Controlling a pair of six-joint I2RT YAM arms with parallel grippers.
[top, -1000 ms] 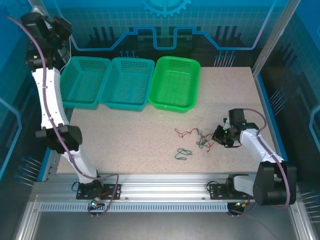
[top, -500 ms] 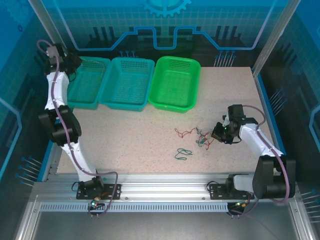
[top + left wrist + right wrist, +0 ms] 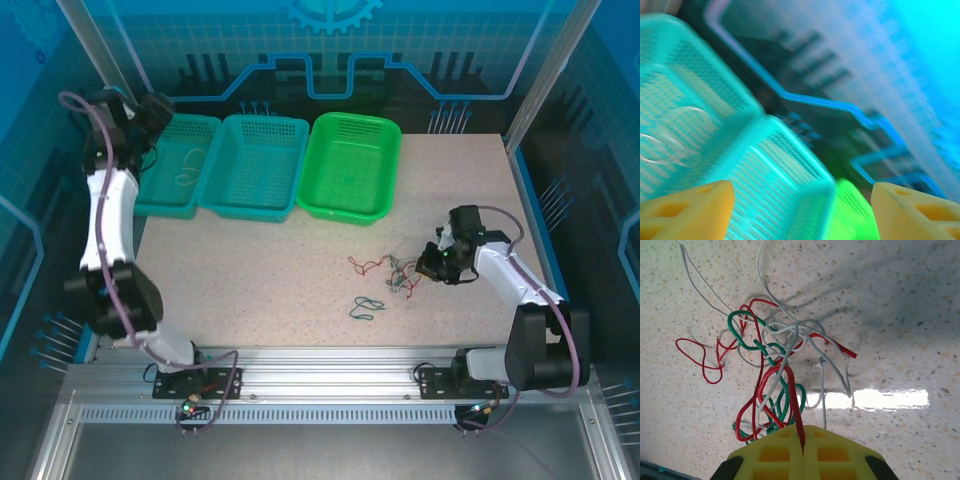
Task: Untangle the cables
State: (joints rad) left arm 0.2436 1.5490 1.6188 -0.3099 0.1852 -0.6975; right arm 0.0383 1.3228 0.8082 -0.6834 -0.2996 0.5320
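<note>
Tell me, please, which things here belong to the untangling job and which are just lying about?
Job: tangle of cables; red cable in the shut right claw; green cable apart on the table; white cable in the left basket; open left claw.
Lying about, likely: middle basket; green basket.

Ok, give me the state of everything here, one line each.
left hand: open, empty
right hand: shut on a red cable of the tangle
tangle: knotted red, green and whitish cables
green cable: separate, lying beside the tangle
whitish cable: in the left teal basket
middle teal basket: empty
green basket: empty
</note>
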